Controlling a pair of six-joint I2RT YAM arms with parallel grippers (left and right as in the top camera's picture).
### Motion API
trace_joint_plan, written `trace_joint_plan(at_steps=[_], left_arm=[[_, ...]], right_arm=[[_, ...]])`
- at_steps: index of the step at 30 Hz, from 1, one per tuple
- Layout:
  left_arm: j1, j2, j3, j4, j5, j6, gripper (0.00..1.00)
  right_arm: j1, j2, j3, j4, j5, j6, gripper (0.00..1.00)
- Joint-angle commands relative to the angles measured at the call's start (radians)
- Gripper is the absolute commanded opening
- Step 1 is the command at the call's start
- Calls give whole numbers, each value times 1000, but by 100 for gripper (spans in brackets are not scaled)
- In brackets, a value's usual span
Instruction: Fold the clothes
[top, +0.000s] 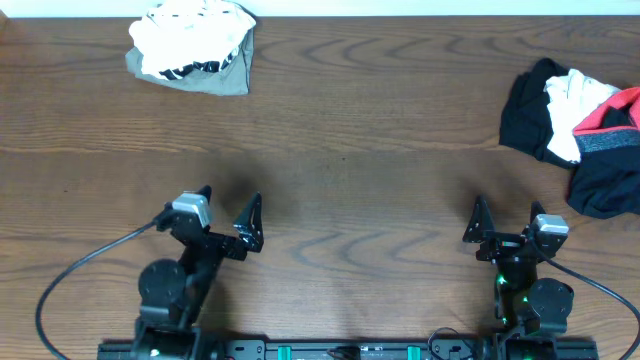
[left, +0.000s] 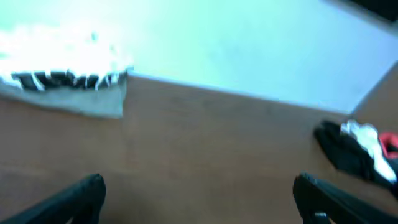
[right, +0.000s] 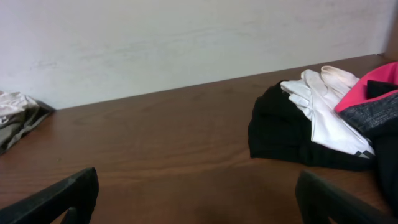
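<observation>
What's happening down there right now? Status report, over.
Left gripper open, empty. Right gripper open, empty. Crumpled white striped bundle far left, black-white-red pile far right, both untouched. Nothing blocking.

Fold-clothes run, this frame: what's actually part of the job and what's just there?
Part of the job:
- white-and-khaki pile with striped trim, far left, unfolded
- black, white and red pile, far right, unfolded
- left gripper and right gripper, both open, empty, short of the piles

Just there:
- wooden table
- pale wall behind it

Robot lab: wooden table (top: 330, 150), plain wall (right: 186, 37)
</observation>
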Motion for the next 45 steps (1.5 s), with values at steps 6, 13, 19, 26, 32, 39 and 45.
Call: trace_joint_plan(at_steps=[6, 13, 19, 26, 32, 39, 45], left_arm=[[72, -103, -151, 95, -5, 4, 98], [152, -194, -159, -19, -5, 57, 98], [187, -266, -159, -150, -5, 128, 98], [191, -265, -159, -152, 3, 141, 98], [205, -265, -159, -153, 3, 141, 98], [217, -265, -159, -152, 3, 140, 98], [217, -265, -159, -153, -24, 246, 98]], right_arm=[[-3, -6, -2, -4, -7, -16, 99], [-3, -6, -2, -4, -7, -16, 99], [-3, -6, -2, -4, -7, -16, 99], [-3, -6, -2, -4, -7, -16, 99], [-3, -6, -2, -4, -7, -16, 99], [-3, -6, -2, -4, -7, -16, 99], [-3, -6, -2, -4, -7, -16, 99]])
